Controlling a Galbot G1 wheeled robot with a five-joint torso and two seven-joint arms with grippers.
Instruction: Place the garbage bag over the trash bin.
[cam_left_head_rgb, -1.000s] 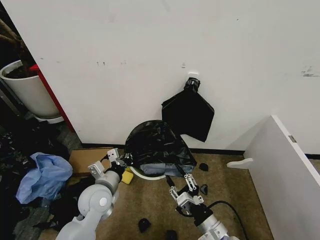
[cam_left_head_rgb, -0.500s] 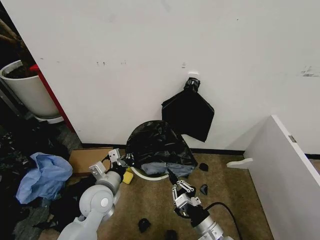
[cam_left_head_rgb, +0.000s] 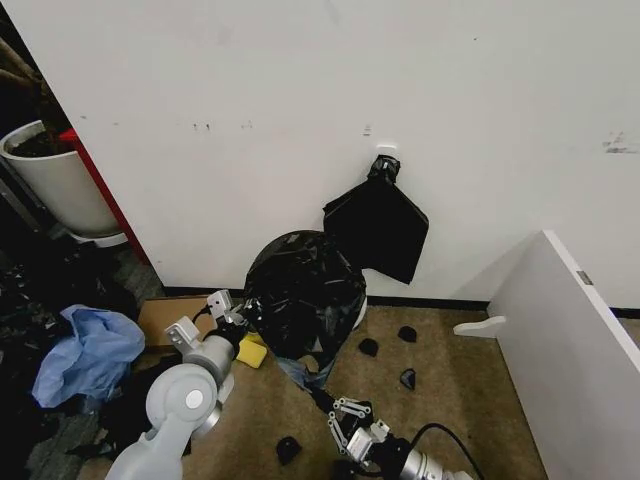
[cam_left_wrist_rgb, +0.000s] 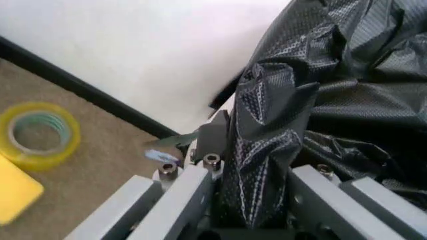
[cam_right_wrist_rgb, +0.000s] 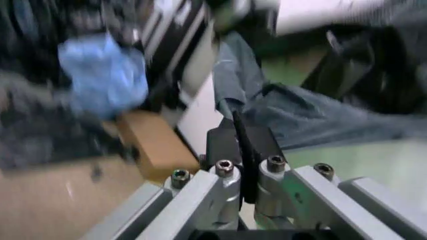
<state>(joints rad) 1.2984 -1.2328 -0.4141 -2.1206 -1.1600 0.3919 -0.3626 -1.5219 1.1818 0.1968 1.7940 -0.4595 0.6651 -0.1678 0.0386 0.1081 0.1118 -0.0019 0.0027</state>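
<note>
At frame centre the glossy black garbage bag (cam_left_head_rgb: 300, 295) now hangs lower over the round white trash bin (cam_left_head_rgb: 357, 312), clamped by left tool (cam_left_head_rgb: 232, 313) and withdrawn right tool (cam_left_head_rgb: 345, 428), covering it further.

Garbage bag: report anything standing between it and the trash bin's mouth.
Nothing visible stands between them. The garbage bag already drapes over the trash bin, of which a white sliver shows. The left gripper pinches a fold of bag; the right gripper pinches a thin black strip.
</note>
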